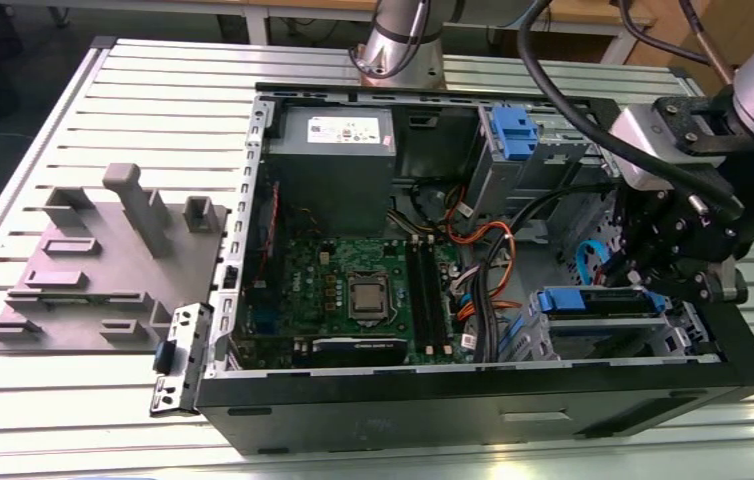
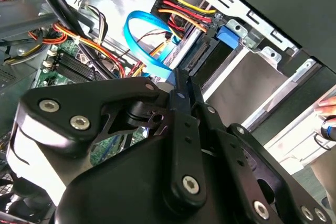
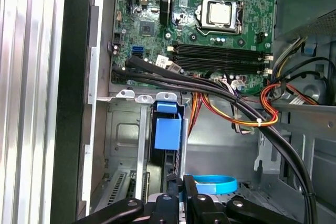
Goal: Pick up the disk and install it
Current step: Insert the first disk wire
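Note:
The disk (image 1: 599,301) sits in the drive cage at the open computer case's corner, at the exterior view's lower right, with its blue rail facing up. In the first wrist view the disk (image 3: 168,132) stands edge-on in the metal bay, blue tab outward. In the second wrist view its dark side and connector edge (image 2: 207,61) run beside the blue tab. My gripper (image 1: 627,272) hangs inside the case just above the disk. Its black fingers are pressed together, and the tips (image 2: 181,80) lie at the disk's connector end. In the first wrist view the gripper (image 3: 181,183) is shut, with nothing between the fingers.
A grey power-supply box (image 1: 334,140), the green motherboard (image 1: 350,290) and a bare blue bracket (image 1: 511,130) share the case. Orange, yellow and black cables and a blue flat cable (image 2: 142,40) crowd the bay. A grey fixture (image 1: 97,260) lies on the slatted table. A hand (image 2: 328,114) is outside the case.

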